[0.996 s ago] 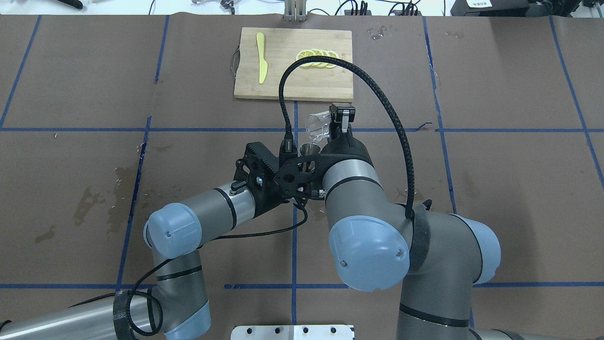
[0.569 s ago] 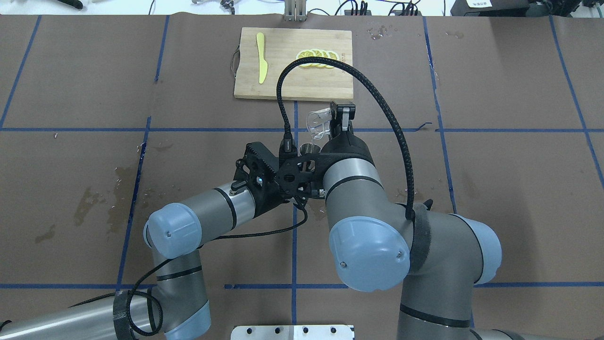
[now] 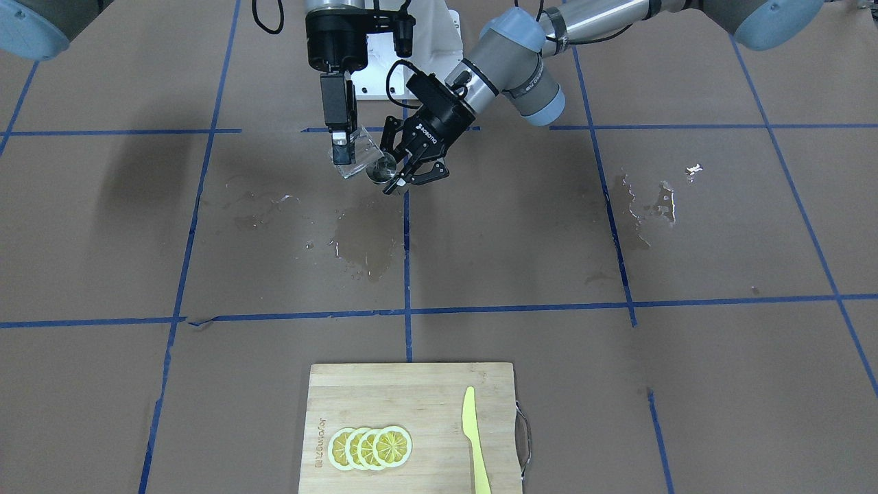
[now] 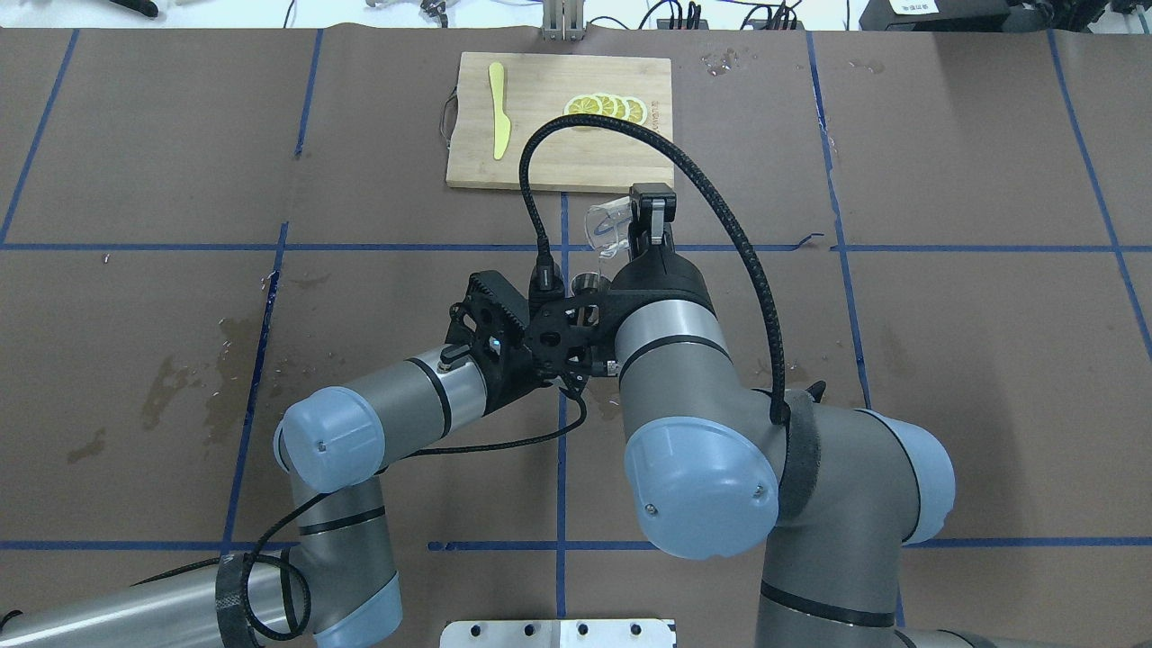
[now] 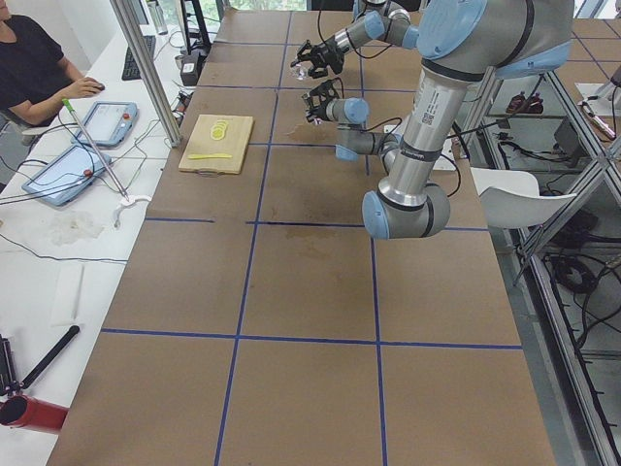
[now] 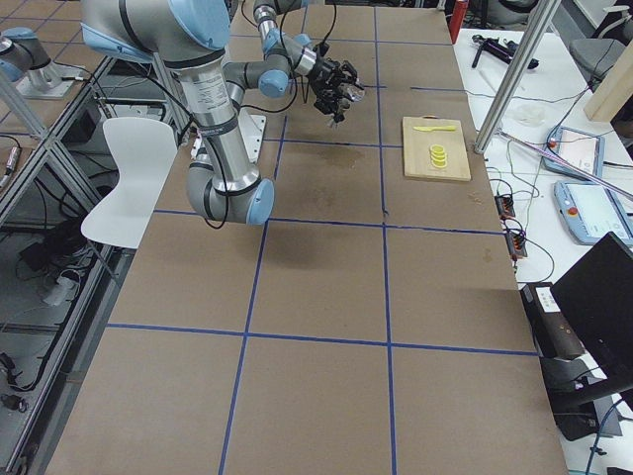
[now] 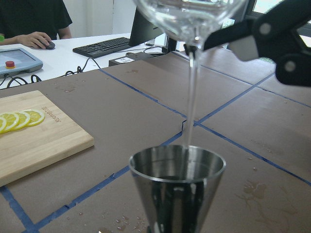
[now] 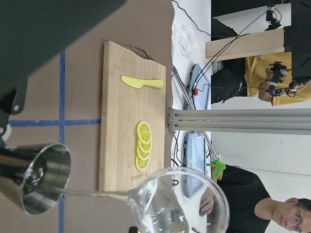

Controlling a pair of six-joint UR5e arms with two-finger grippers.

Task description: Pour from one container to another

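Note:
My right gripper is shut on a clear glass cup, tilted with its rim toward the left gripper. A thin stream of water falls from the glass cup into a metal jigger. My left gripper is shut on that jigger and holds it upright just below the cup's lip. In the overhead view the cup sits beside the right gripper, and the jigger peeks out past the left wrist. The right wrist view shows cup and jigger linked by the stream.
A bamboo cutting board with lemon slices and a yellow plastic knife lies at the table's far edge. Wet patches mark the brown paper under the grippers and further out. Operators sit beyond the far edge.
The right gripper and its glass cup have shifted slightly toward the cutting board, and its cable loop has swung left. The left arm holds still.

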